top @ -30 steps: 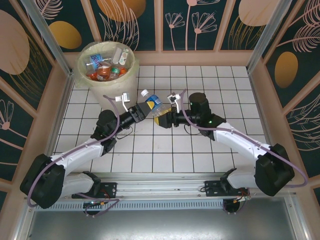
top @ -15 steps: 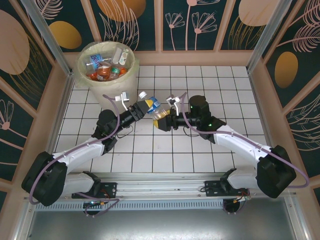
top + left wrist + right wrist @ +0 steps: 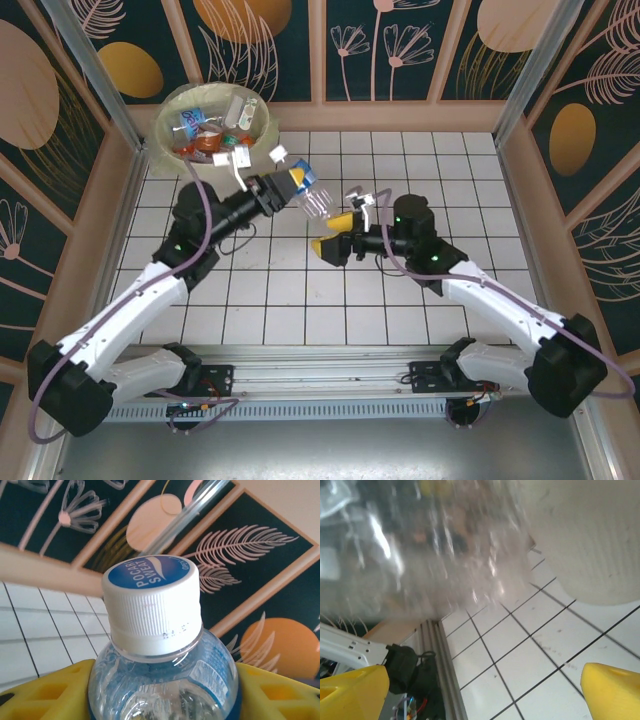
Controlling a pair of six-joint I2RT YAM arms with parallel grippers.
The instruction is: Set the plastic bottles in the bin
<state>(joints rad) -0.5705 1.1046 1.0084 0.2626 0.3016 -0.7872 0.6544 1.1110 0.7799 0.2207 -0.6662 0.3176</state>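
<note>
A clear plastic bottle (image 3: 302, 188) with a blue label and white cap is held off the floor between the arms, cap pointing toward the bin (image 3: 172, 112). My left gripper (image 3: 288, 186) is shut on it; in the left wrist view the yellow fingers (image 3: 45, 692) press both sides of the bottle (image 3: 160, 680) below its cap. My right gripper (image 3: 334, 233) stands open just right of the bottle's base, nothing between its fingers (image 3: 350, 692). The blurred bottle (image 3: 420, 540) hangs above them. Several bottles (image 3: 208, 140) lie in the cream-white bin.
The bin stands at the far left corner, its wall (image 3: 585, 540) close to the right wrist camera. Patterned wall panels (image 3: 400, 50) enclose the white tiled floor (image 3: 400, 170). An aluminium rail (image 3: 437, 650) runs along the floor edge.
The right gripper let go of the bottle and opened wide. The left gripper closed on the bottle and lifted it up toward the bin.
</note>
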